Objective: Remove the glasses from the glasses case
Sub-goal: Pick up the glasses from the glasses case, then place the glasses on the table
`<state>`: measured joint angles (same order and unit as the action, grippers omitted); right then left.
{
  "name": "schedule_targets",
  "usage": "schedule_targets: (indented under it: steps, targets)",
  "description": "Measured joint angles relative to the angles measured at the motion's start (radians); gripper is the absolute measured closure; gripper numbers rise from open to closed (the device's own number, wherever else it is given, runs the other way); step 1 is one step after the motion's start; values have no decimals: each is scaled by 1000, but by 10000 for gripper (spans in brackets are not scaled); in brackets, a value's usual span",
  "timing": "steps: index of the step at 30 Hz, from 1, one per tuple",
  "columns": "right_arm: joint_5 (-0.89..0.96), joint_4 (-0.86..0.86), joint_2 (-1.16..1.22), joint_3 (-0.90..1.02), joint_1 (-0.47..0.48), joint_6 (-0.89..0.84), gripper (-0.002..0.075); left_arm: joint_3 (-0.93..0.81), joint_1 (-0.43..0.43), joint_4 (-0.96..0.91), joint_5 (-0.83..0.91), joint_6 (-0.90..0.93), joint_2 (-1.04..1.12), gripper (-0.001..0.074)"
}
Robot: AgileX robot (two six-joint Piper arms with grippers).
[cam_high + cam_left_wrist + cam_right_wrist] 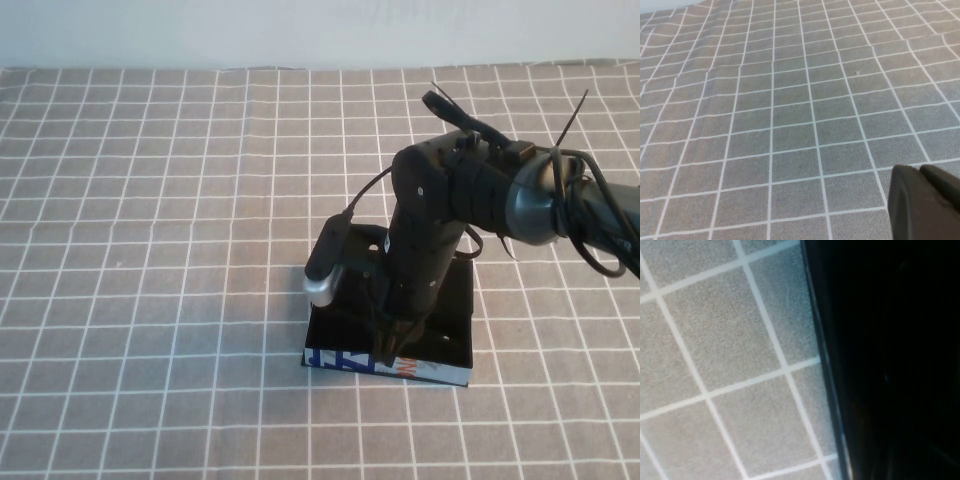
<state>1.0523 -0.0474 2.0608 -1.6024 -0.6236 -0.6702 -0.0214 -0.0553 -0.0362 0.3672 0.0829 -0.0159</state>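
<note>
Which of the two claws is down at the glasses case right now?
The right claw, reaching down into the open glasses case near its patterned front. The left claw is over bare checked cloth, out of the high view.

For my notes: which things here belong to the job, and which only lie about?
Job:
case, open, near the table's front
right tool, reaching down into the case
glasses: hidden, cannot tell

Not the job:
checked cloth
left tool, over bare cloth
</note>
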Motion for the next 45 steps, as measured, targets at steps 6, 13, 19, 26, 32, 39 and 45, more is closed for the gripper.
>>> schedule_targets:
  steps: [6, 13, 19, 26, 32, 39, 45]
  targets:
    - [68, -5, -24, -48, 0, 107, 657, 0, 0, 0, 0, 0, 0, 739]
    - [155, -31, -147, -80, 2, 325, 657, 0, 0, 0, 0, 0, 0, 739]
    - [165, -52, -355, 24, 63, 546, 657, 0, 0, 0, 0, 0, 0, 739]
    - [66, -29, -682, 404, 268, 781, 657, 0, 0, 0, 0, 0, 0, 739]
    - [-196, -81, -789, 721, 386, 839, 657, 0, 0, 0, 0, 0, 0, 739]
    - [-315, -81, -662, 805, 401, 843, 657, 0, 0, 0, 0, 0, 0, 739]
    - [-368, -81, -528, 764, 403, 785, 657, 0, 0, 0, 0, 0, 0, 739]
